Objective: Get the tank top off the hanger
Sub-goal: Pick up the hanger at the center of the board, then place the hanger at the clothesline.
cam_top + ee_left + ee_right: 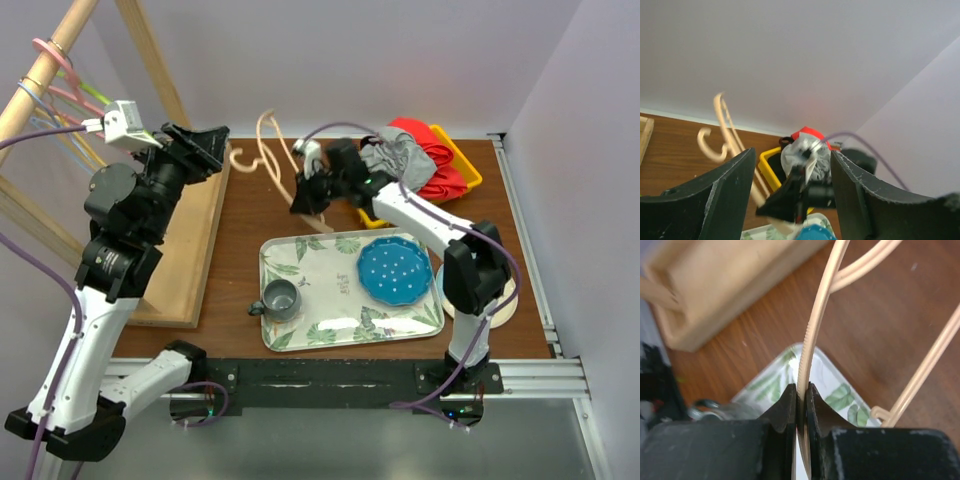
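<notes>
Right gripper is pinched shut on the thin hanger bar. Left gripper is wide open and empty. The grey tank top looks already off, heaped in the bin. Risk I see: the bar slips or pivots in that narrow pinch — the hanger drops onto the tray and knocks the cup.

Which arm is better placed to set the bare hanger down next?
Left, probably. The right hand is shut on the hanger above the table, while the left hand is open, raised near the wooden rack, free to take it.
</notes>
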Tool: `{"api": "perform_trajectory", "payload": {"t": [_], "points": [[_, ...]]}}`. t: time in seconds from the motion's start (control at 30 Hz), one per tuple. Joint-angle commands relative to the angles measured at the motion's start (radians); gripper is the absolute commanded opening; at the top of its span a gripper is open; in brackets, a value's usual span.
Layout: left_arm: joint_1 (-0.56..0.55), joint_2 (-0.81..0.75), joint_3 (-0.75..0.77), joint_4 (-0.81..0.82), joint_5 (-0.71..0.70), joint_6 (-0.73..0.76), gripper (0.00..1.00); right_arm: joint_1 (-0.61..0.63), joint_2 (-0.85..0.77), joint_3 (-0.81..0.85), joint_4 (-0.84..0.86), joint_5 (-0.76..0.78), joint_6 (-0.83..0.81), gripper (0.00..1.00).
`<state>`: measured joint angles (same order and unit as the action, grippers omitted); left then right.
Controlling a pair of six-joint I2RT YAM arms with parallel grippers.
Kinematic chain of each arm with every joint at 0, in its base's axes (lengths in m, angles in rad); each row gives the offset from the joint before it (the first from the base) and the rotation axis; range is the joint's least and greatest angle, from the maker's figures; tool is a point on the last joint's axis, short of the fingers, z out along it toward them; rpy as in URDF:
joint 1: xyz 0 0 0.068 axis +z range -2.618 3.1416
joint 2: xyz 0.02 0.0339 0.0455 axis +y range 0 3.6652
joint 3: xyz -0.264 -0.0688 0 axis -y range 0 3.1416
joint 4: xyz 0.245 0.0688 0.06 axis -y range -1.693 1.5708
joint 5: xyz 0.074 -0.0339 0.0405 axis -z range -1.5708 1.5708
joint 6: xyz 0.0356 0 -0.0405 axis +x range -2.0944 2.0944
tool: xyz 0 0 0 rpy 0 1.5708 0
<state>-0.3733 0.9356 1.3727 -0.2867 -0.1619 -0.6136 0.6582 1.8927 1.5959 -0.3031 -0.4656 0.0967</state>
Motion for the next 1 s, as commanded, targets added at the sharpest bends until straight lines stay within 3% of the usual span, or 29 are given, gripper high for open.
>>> {"api": "perform_trajectory", "payload": {"t": [0.0, 0.2, 0.23, 0.4, 0.53, 0.73, 0.97], "points": [[0.002, 0.043, 0.028, -0.029, 0.148, 0.061, 0.65, -0.058, -0.043, 0.148, 0.174, -0.342, 0.262, 0.00], [0.002, 0.104, 0.034, -0.003, 0.280, 0.032, 0.64, -0.092, -0.043, 0.130, 0.615, -0.530, 0.729, 0.00], [0.002, 0.112, 0.034, 0.003, 0.292, 0.028, 0.64, -0.094, -0.040, 0.125, 0.744, -0.544, 0.779, 0.00], [0.002, 0.160, 0.049, 0.011, 0.318, -0.012, 0.63, -0.095, -0.009, 0.113, 0.964, -0.604, 1.005, 0.00], [0.002, 0.170, 0.034, 0.030, 0.318, -0.043, 0.61, -0.098, 0.029, 0.069, 1.281, -0.617, 1.207, 0.00], [0.002, 0.181, -0.037, 0.148, 0.389, -0.136, 0.56, -0.100, 0.080, 0.082, 1.476, -0.614, 1.377, 0.00], [0.002, 0.203, -0.064, 0.207, 0.418, -0.199, 0.49, -0.098, 0.077, 0.079, 1.486, -0.605, 1.388, 0.00]]}}
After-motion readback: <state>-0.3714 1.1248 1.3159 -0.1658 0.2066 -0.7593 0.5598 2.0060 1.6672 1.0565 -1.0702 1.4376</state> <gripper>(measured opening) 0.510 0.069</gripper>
